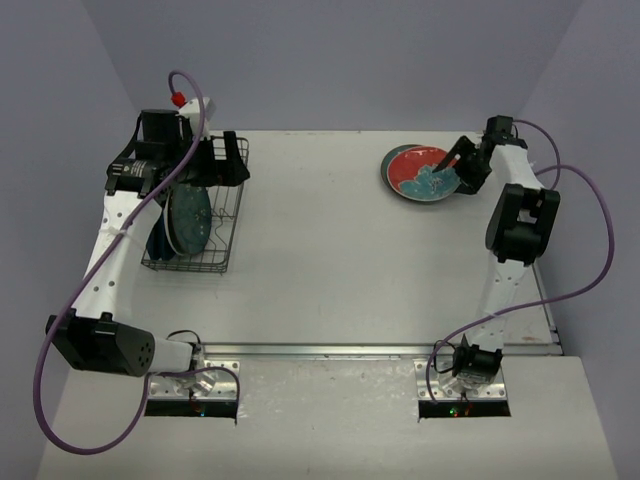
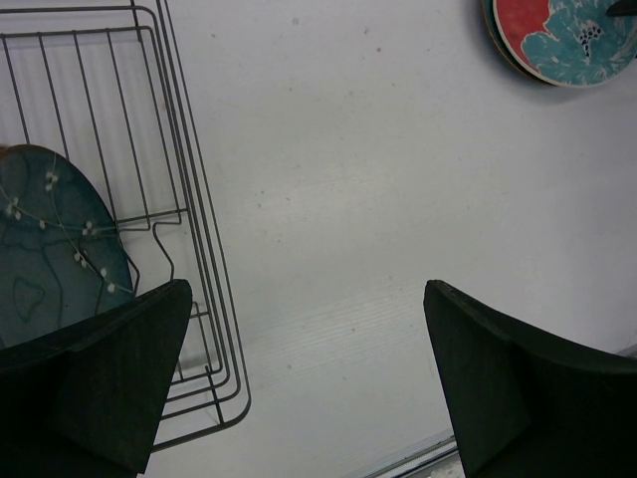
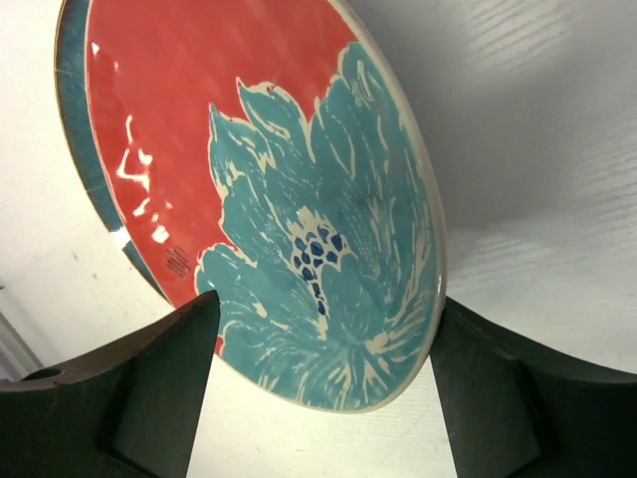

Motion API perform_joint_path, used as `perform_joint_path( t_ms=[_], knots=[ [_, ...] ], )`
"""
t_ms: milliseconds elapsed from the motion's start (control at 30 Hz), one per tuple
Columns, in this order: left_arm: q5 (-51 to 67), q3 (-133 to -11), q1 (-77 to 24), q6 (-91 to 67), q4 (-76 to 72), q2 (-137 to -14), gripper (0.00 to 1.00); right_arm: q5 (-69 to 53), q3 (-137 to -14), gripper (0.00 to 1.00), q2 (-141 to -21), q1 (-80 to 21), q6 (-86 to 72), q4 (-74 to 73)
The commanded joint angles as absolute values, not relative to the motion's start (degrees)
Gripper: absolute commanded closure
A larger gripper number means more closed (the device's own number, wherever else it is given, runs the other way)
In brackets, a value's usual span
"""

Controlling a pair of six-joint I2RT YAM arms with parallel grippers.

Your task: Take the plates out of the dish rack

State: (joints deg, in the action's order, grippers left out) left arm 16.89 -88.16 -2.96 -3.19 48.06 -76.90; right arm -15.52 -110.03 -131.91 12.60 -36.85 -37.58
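Note:
The dish rack [image 1: 232,238] stands at the table's left side, with a dark teal plate [image 1: 188,218] upright in it and a darker blue one [image 1: 157,240] behind. My left gripper [image 1: 216,160] hovers over the rack's far end, open and empty. In the left wrist view the gripper [image 2: 307,289] shows bare table between its fingers, beside the rack [image 2: 189,199] and teal plate [image 2: 45,249]. A red floral plate [image 1: 415,172] lies at the far right on another plate. My right gripper [image 3: 328,301] stands open around the red plate's [image 3: 269,179] right rim.
A teal edge of the lower plate [image 3: 75,110] shows under the red one. The red plate [image 2: 567,40] also shows in the left wrist view's top right corner. The table's right edge [image 1: 548,290] runs close to the right arm.

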Motion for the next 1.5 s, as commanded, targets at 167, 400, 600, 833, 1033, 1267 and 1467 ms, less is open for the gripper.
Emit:
perform_joint_path(
  t_ms=[167,400,600,833,1033,1267,1467],
  knots=[
    [14.5,-89.0,-2.6,-2.0,47.6,-76.6,0.0,-8.0,-115.8,0.14,-133.7,9.1,-31.8,-38.6],
    [14.0,-88.8,-2.6,-1.8,47.9,-76.6,0.0,-6.1,-117.0,0.09,-135.9,7.9,-31.0,-38.4],
    [12.7,-88.5,-2.6,-1.8,47.6,-76.6,0.0,-2.8,-117.7,0.04,-135.0,7.0,-28.9,-38.5],
    [11.4,-89.3,-2.6,-1.5,48.5,-76.5,0.0,-2.9,-118.7,0.01,-135.8,5.0,-26.2,-36.4],
    [10.0,-88.9,-2.6,-0.9,49.0,-75.8,0.0,-5.1,-119.6,0.01,-137.5,4.4,-26.7,-36.6],
    [5.9,-89.2,-2.6,-1.4,48.4,-75.5,0.0,-3.3,-119.3,0.01,-135.3,4.1,-24.8,-38.5],
    [-2.1,-90.3,-2.6,0.5,48.6,-75.8,0.0,3.1,-116.4,0.01,-131.9,4.2,-18.9,-40.7]
  ],
)
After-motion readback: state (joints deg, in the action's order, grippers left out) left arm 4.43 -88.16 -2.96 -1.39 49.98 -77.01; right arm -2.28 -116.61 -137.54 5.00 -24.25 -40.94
